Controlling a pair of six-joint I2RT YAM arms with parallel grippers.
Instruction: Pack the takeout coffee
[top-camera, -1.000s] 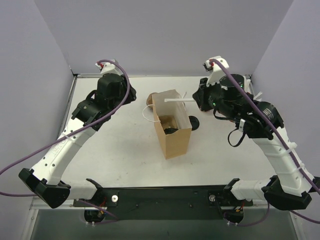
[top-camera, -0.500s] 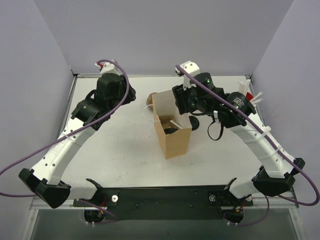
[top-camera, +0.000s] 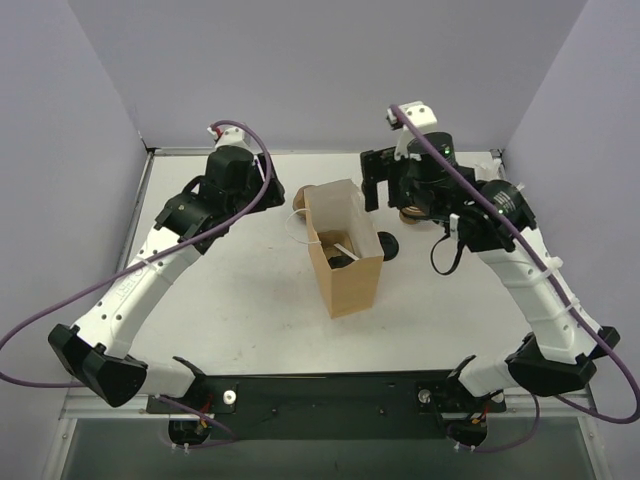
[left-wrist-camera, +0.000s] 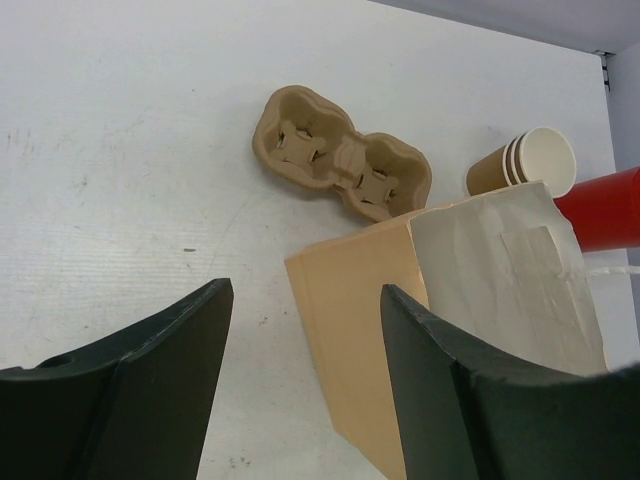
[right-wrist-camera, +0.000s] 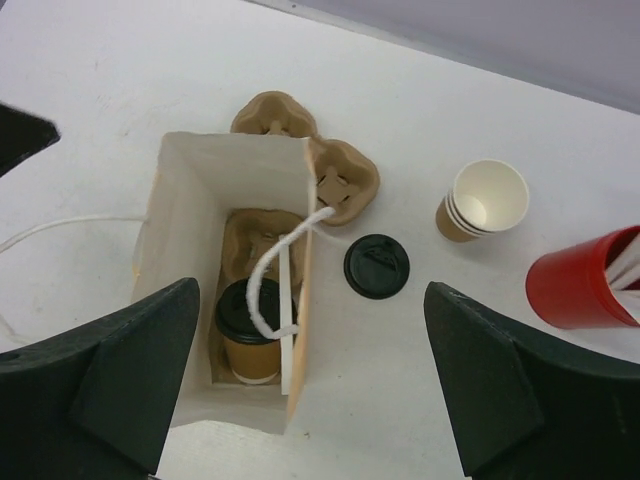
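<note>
Left gripper (left-wrist-camera: 305, 290) and right gripper (right-wrist-camera: 310, 290): jaws apart, empty. The bag (right-wrist-camera: 185, 200) stands unsupported, lidded cup (right-wrist-camera: 248, 330) inside; a finger snagging its handle (right-wrist-camera: 254, 285) could topple it.

The paper bag (right-wrist-camera: 185, 230) is kraft tan outside and pale cream inside, with a white cord handle (right-wrist-camera: 253, 295). The takeout coffee (right-wrist-camera: 248, 340) in it is tan under a black lid. To its right on the white table (right-wrist-camera: 100, 100) are a loose black lid (right-wrist-camera: 376, 266), a tan stack of cups (right-wrist-camera: 480, 200) with cream insides and a red cup (right-wrist-camera: 578, 288) of white sticks (right-wrist-camera: 625, 262). The pulp carrier (right-wrist-camera: 345, 178) on the far side is dull tan, and the arms (top-camera: 130, 290) are white with black joints and purple cables (top-camera: 30, 330).
</note>
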